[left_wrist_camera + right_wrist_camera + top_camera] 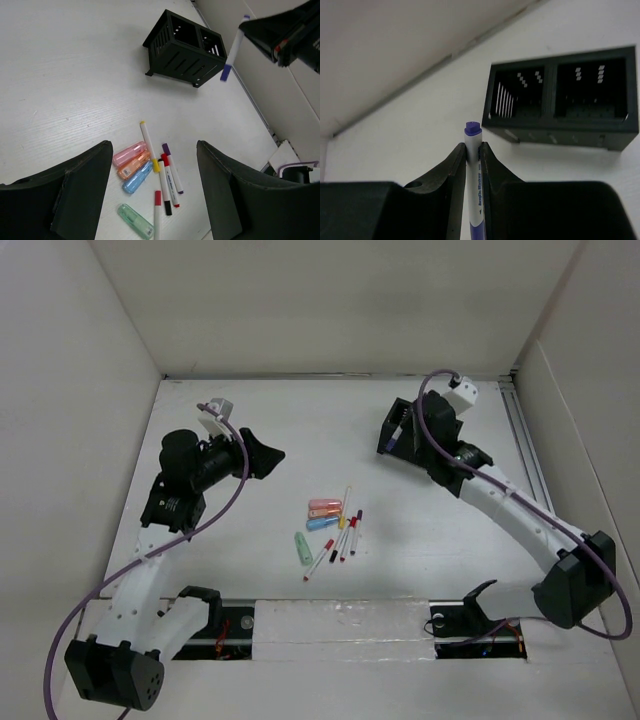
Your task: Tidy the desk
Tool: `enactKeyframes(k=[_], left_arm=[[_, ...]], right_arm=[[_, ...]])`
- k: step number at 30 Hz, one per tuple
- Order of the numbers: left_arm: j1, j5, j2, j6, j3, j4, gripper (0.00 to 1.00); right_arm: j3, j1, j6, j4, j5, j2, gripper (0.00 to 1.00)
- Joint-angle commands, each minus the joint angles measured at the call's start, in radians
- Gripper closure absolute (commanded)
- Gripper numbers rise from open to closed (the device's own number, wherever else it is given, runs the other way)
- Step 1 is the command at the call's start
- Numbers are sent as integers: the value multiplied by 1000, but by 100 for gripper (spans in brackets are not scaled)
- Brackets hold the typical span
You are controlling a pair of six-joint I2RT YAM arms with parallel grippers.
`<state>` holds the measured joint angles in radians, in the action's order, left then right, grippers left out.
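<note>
Here, the flat, matte white table (250, 420) fills the space between white walls, its longer side running from the left edge to the right edge, with a metal rail along the far edge.

Right of centre, toward the far edge, stands a small black plastic organizer box (182, 50) with slatted walls and two square compartments open at the top. Its long axis lies at a slant to the table edges.

The right hand (472, 150) is pinched tight on a slim white marker with purple ends (472, 200). The marker hangs in the air just beside the box, nearly upright with a slight tilt, and its purple cap points down toward the table.

The left hand (152, 150) is spread wide and grips nothing. It hovers over the left half of the table.

Near the middle of the table, a little toward the near edge, lies a loose cluster. It holds stubby translucent highlighters in pink (129, 153), orange (134, 165) and blue (137, 177), lying side by side, and a green one (136, 221) apart. Beside them lie thin white pens: a yellow-capped pen (149, 145), a purple-capped pen (171, 170) and a red-capped pen (157, 215), mostly pointing from the near edge toward the far edge.
</note>
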<state>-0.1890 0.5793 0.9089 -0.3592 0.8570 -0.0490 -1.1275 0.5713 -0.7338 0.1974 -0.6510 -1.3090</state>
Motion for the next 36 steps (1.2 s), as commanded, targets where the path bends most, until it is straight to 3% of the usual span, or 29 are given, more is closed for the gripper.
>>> enactKeyframes(k=[1,4,11,24,30,34,36], left_arm=[[-6,25,-42,-4,-13,43,35],[-6,33,-57,-6,-9,67,35],[-6,30,-79,-6,-13,66,35],[-6,7,-73,8,-6,52,35],[-6,-1,-58,11,-4,29,35],[-6,-28,-50,12,5,21,35],[-6,-39,-50,12,7,14,35]], right_arm=[[-89,-68,88,-159,-138,-68,99],[-141,-140,132,-228,-220,-149,99],[-251,-226,231,-337,-234,-340,99],[-315,-215,284,-375,-240,-507,96],[-275,-148,264,-385,-315,-538,81],[-264,-111,243,-352,-328,-509,56],[-252,-85,232,-332,-322,-457,49]])
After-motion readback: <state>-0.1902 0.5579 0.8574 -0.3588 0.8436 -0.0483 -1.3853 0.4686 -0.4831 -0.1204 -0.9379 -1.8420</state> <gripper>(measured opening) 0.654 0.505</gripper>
